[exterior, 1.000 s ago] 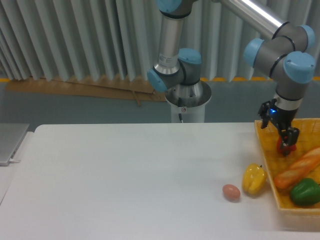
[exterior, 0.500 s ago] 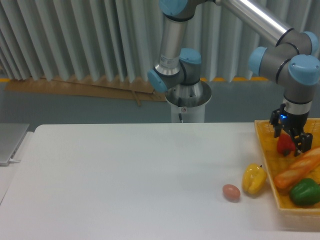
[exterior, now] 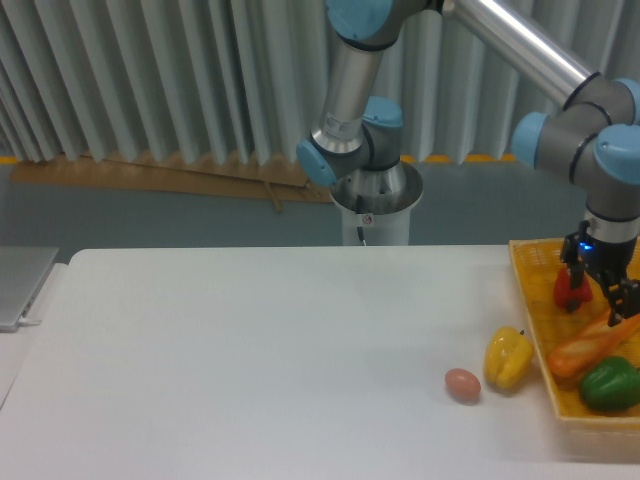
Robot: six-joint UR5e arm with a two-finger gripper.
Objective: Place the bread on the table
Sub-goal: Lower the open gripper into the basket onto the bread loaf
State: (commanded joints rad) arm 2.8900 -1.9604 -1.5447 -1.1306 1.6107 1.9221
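The bread (exterior: 588,346), a long orange-tan baguette, lies slanted in the yellow basket (exterior: 529,308) at the right edge of the white table (exterior: 250,350). My gripper (exterior: 611,297) hangs over the bread's upper right end, pointing down with its fingers apart and nothing held between them. One finger (exterior: 630,298) reaches down close to the loaf; I cannot tell whether it touches. The far end of the bread is cut off by the frame edge.
In the basket, a red pepper (exterior: 570,289) sits just left of the gripper and a green pepper (exterior: 610,384) lies below the bread. On the table beside the basket are a yellow pepper (exterior: 507,358) and a small brown egg (exterior: 462,384).
The gripper has moved right and slightly down, from over the red pepper to over the bread's upper end. The objects have not moved.
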